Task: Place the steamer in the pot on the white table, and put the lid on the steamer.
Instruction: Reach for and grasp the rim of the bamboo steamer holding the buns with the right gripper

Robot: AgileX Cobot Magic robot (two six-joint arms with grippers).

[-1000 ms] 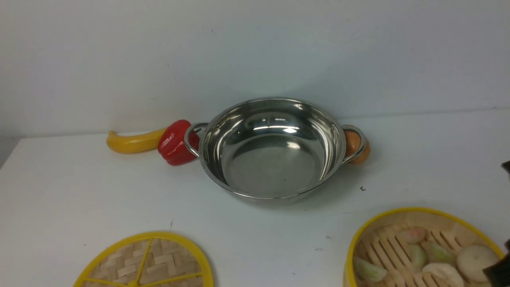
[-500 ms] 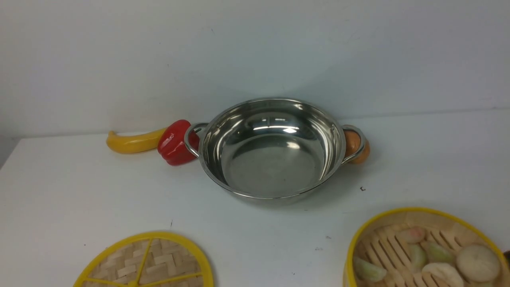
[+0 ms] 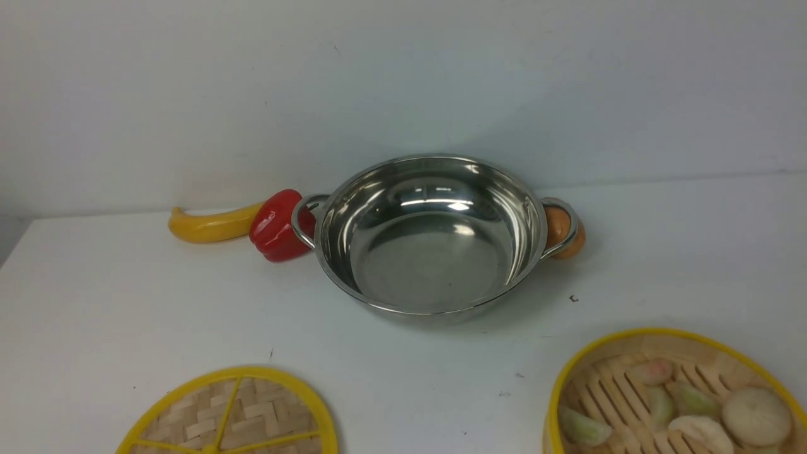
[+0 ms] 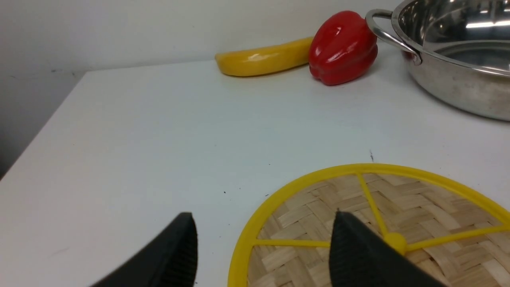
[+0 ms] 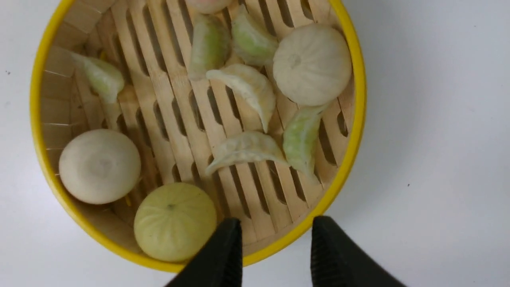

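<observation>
Front view: set high between the arms, facing forward and down over the surface (image 3: 94,302) to the far wall (image 3: 403,75). Pot (image 3: 432,233) mid-frame. Lid (image 3: 233,413) near left and steamer (image 3: 668,397) near right, both cut by the frame edge.

Left wrist view: low, close over the lid, facing far and right. Shares the lid, red pepper (image 4: 342,48), banana (image 4: 263,59) and the pot's left side with front.

Right wrist view: close, almost straight down. Shares only the steamer.

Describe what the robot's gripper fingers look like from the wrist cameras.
Left gripper: two matte black fingers tapering to blunt tips, with fine ribbing on one inner face. Right gripper: the same black tapered pair. No cables or markings show; the arms are out of view.
</observation>
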